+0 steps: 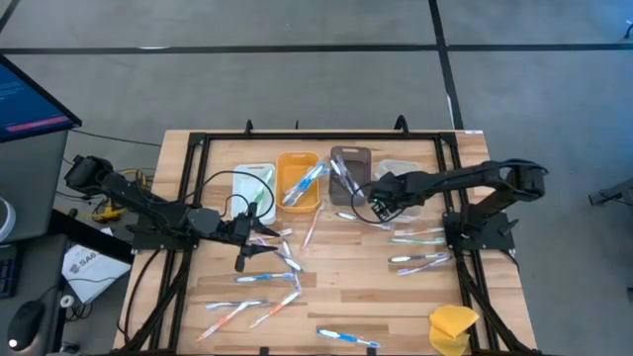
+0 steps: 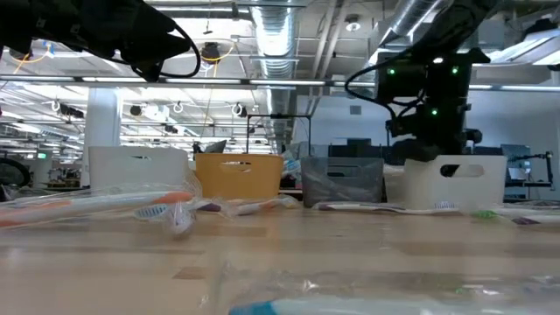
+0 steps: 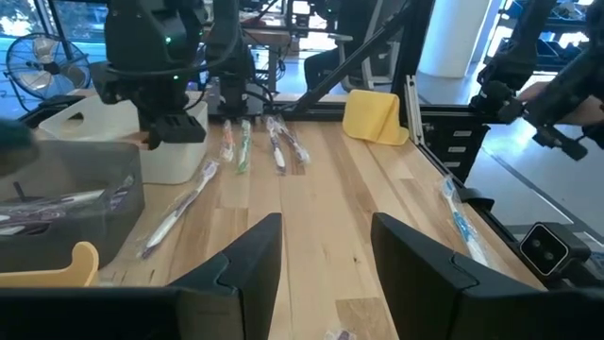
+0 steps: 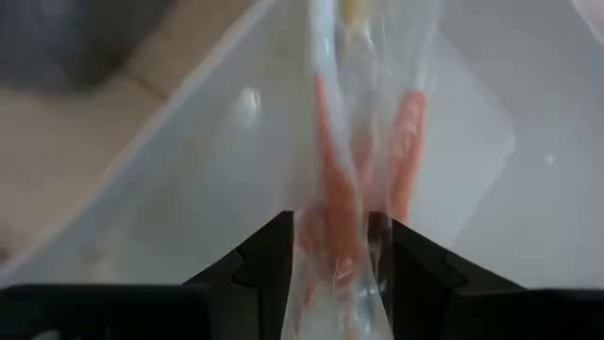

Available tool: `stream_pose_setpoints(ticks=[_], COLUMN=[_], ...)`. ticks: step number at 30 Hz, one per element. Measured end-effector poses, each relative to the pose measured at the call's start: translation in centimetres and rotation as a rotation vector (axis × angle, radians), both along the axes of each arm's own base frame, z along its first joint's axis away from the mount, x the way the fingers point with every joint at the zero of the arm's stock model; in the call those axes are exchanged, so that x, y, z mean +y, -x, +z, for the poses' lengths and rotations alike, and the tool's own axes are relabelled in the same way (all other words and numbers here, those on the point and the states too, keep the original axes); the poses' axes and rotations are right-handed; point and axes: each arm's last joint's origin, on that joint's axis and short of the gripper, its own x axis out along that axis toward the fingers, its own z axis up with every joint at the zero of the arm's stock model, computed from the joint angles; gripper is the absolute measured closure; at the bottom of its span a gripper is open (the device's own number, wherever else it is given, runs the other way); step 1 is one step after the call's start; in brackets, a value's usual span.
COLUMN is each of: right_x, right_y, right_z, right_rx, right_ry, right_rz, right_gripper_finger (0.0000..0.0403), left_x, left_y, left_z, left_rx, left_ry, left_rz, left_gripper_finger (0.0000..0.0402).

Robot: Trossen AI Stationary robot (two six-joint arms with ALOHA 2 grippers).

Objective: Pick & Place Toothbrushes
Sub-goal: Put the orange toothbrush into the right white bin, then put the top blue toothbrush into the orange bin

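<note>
Several toothbrushes in clear wrappers lie about the wooden table, such as one at the right [image 1: 416, 237] and one near the front [image 1: 347, 338]. Four bins stand in a row at the far side. My right gripper [image 1: 381, 207] hangs over the rightmost white bin [image 1: 407, 176], part open around a wrapped orange toothbrush [image 4: 346, 142]. My left gripper [image 3: 326, 250] stands open left of the table's middle [image 1: 263, 229], above the wood, with nothing between its fingers. My right gripper has the wrapped orange toothbrush loose between its two fingers [image 4: 274, 250], at the wrapper around the handle [image 4: 342, 247]. The fingers slant steeply down from above and the toothbrush runs on along them, down into the white bin. Whether its far end touches the bin floor, I cannot tell.
From left to right the bins are white [image 1: 254, 184], orange [image 1: 298, 181], grey [image 1: 348, 175] and white; some hold toothbrushes. A yellow sponge-like lump [image 1: 452, 326] sits at the near right corner. A black frame [image 1: 198, 148] borders the table.
</note>
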Motion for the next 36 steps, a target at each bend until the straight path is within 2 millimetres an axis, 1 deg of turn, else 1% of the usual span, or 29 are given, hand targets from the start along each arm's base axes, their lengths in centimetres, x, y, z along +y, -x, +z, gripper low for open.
stream_pose_setpoints(ticks=[2,5,8,14,20,23,27,30,33,36], right_x=[-0.1,-0.1,0.0,0.2,0.5,1.0,2.4,3.9,5.6,7.1], right_y=[-0.2,-0.2,0.0,1.2,2.4,2.9,3.4,3.7,3.7,3.4], right_z=[0.1,0.9,2.4,4.7,6.2,7.2,8.7,9.7,10.2,10.3], right_rx=[-0.009,-0.032,-0.091,-0.171,-0.214,-0.262,-0.343,-0.392,-0.415,-0.436], right_ry=[0.006,0.023,0.041,0.047,0.048,0.059,0.074,0.086,0.093,0.09], right_rz=[0.013,0.019,0.02,0.02,0.021,0.042,0.16,0.305,0.46,0.567], right_gripper_finger=[0.0269,0.0271,0.0273,0.0274,0.0274,0.0274,0.0274,0.0274,0.0274,0.0274], left_x=[0.0,0.0,0.0,0.0,0.0,0.0,0.0,0.0,0.0,0.0], left_y=[0.0,0.0,0.0,0.0,0.0,0.0,0.0,0.0,0.0,0.0], left_z=[0.0,0.0,0.0,0.0,0.0,0.0,0.0,0.0,0.0,0.0], left_rx=[0.0,0.0,0.0,0.0,0.0,0.0,0.0,0.001,0.002,0.002], left_ry=[0.0,0.0,0.0,0.0,0.0,0.0,0.0,0.0,-0.001,-0.001], left_rz=[0.0,0.001,0.0,0.0,0.0,0.0,0.0,0.0,0.0,0.0], left_gripper_finger=[0.0243,0.0243,0.0243,0.0243,0.0243,0.0243,0.0243,0.0243,0.0243,0.0243])
